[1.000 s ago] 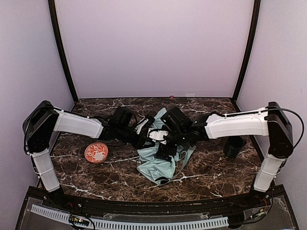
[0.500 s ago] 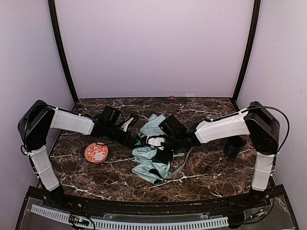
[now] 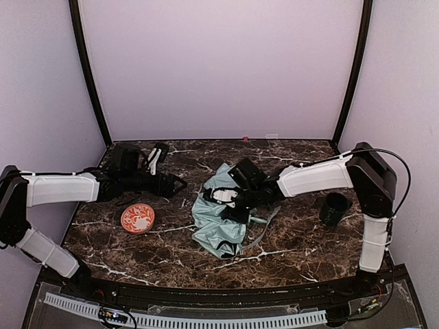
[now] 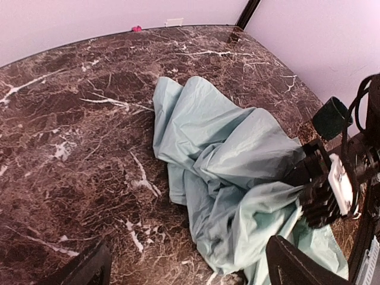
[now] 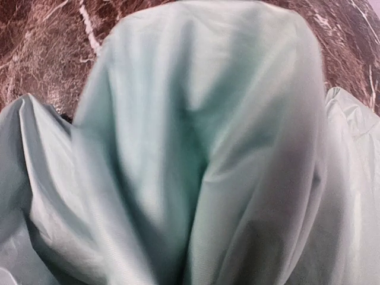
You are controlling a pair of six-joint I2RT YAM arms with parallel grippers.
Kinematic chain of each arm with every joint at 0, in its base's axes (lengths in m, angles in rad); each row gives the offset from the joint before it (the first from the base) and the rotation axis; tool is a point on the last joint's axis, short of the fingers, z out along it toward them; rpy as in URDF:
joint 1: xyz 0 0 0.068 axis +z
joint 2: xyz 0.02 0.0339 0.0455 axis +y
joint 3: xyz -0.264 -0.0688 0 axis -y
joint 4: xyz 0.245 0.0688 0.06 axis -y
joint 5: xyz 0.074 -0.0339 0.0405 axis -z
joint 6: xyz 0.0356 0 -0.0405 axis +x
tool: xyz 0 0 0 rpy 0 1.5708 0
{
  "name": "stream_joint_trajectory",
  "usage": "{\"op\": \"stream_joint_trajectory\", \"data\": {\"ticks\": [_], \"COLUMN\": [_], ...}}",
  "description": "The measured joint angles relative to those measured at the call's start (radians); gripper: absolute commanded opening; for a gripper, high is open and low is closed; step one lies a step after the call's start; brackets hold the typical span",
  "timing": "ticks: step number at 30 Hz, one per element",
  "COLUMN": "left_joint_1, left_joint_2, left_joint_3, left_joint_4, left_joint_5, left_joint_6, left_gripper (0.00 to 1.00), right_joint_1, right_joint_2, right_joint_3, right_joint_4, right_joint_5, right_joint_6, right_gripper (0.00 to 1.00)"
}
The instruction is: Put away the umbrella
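Right tool (image 3: pixel 230 204) sits in the umbrella (image 3: pixel 216 230) fabric — clench unclear; pinch one thick fold. Left tool (image 3: pixel 177 184) gapes, empty.

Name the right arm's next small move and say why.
Probably close the right gripper firmly on the umbrella: its wrist view is filled with bunched mint fabric, so a fold lies right there, while the left gripper stands open, off to the left.

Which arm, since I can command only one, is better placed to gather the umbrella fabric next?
Right, probably. The right gripper is down at the umbrella, fabric filling its wrist view. The left gripper stands open, apart from it.
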Motion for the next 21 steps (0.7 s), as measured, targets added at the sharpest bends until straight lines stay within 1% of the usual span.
{"op": "stream_joint_trajectory", "data": {"ticks": [5, 7, 11, 13, 15, 17, 19, 21], "left_joint_1": [-0.002, -0.005, -0.023, -0.046, -0.102, -0.156, -0.209, -0.266], "left_joint_2": [-0.135, -0.176, -0.206, -0.206, -0.204, -0.196, -0.174, -0.136], "left_joint_3": [-0.115, -0.145, -0.167, -0.172, -0.176, -0.181, -0.185, -0.186], "left_joint_4": [0.088, 0.109, 0.152, 0.173, 0.195, 0.238, 0.311, 0.396], "left_joint_5": [-0.061, -0.077, -0.079, -0.064, -0.03, 0.034, 0.102, 0.158], "left_joint_6": [0.003, 0.005, 0.027, 0.051, 0.079, 0.098, 0.107, 0.125], "left_gripper": [0.89, 0.86, 0.78, 0.77, 0.76, 0.77, 0.81, 0.87], "right_joint_1": [-0.071, -0.109, -0.189, -0.225, -0.254, -0.272, -0.277, -0.277], "right_joint_2": [-0.074, -0.111, -0.193, -0.233, -0.276, -0.327, -0.384, -0.431], "right_joint_3": [0.027, 0.028, 0.028, 0.028, 0.028, 0.028, 0.031, 0.047], "right_joint_4": [-0.048, -0.05, -0.044, -0.04, -0.037, -0.029, -0.019, -0.012], "right_joint_5": [-0.036, -0.064, -0.135, -0.174, -0.207, -0.217, -0.217, -0.219], "right_joint_6": [0.041, 0.063, 0.113, 0.137, 0.162, 0.187, 0.208, 0.222], "right_gripper": [0.02, 0.0, 0.0, 0.0, 0.0, 0.0, 0.0, 0.0]}}
